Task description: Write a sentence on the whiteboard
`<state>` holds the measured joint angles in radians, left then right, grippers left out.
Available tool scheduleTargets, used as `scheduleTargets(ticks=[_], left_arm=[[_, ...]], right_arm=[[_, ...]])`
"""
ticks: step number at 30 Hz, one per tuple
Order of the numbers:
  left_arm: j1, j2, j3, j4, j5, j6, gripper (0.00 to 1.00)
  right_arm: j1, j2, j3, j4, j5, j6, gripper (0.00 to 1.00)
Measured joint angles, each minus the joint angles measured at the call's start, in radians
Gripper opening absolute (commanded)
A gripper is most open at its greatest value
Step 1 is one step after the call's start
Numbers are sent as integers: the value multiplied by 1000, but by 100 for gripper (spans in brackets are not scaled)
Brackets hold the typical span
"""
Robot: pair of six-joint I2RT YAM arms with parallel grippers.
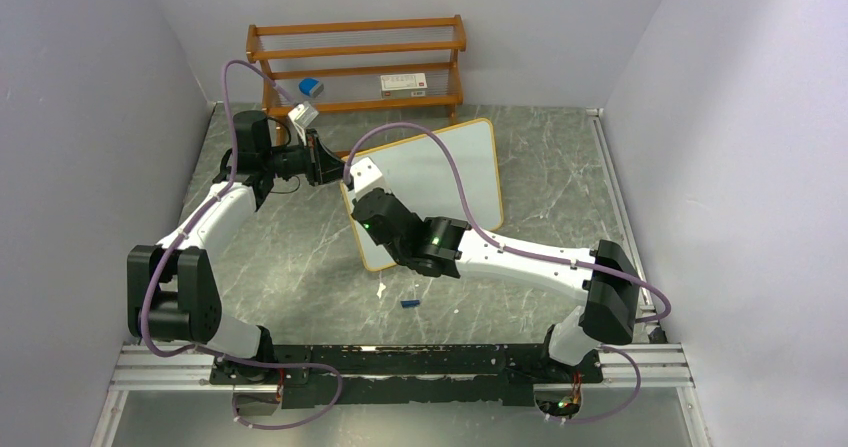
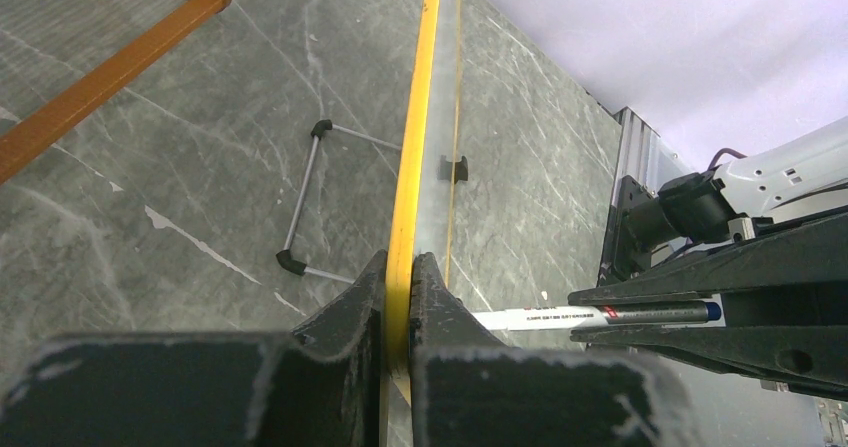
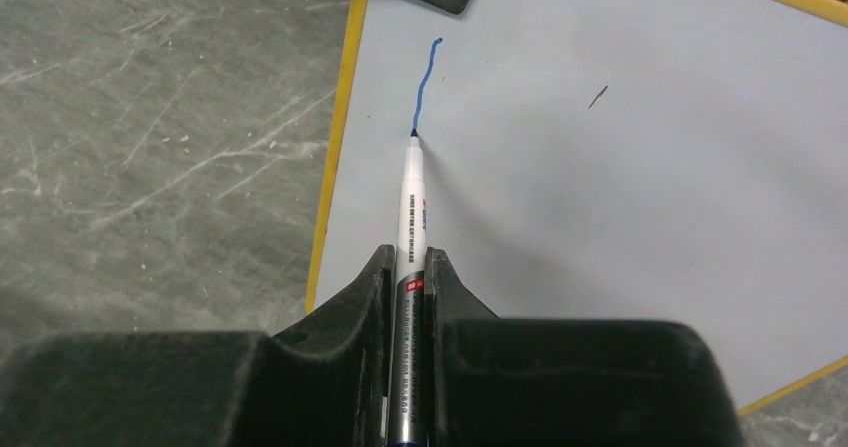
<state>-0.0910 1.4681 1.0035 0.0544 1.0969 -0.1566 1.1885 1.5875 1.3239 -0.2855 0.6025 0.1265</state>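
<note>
The whiteboard (image 1: pixel 450 172) stands tilted on the table, white with a thin orange frame. My left gripper (image 1: pixel 325 162) is shut on its left frame edge (image 2: pixel 415 137). My right gripper (image 1: pixel 365 192) is shut on a white marker (image 3: pixel 412 217) whose tip touches the board face (image 3: pixel 620 187). One short blue stroke (image 3: pixel 427 82) runs up from the tip; no full words of the sentence show. The marker also shows in the left wrist view (image 2: pixel 590 316). A small dark mark (image 3: pixel 597 96) is on the board.
A brown wooden shelf rack (image 1: pixel 355 62) stands at the back with a blue object (image 1: pixel 310 86) and a white card (image 1: pixel 404 83) on it. A blue cap (image 1: pixel 408 304) lies on the table near the front. The board's wire foot (image 2: pixel 305 192) rests on the table.
</note>
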Motion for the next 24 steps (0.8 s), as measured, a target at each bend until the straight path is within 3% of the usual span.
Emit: scheduleTargets(ticks=[24], left_arm=[[-2,3,6,-8,0,7,5]], right_arm=[[16,-49,-19,9,9,-7,0]])
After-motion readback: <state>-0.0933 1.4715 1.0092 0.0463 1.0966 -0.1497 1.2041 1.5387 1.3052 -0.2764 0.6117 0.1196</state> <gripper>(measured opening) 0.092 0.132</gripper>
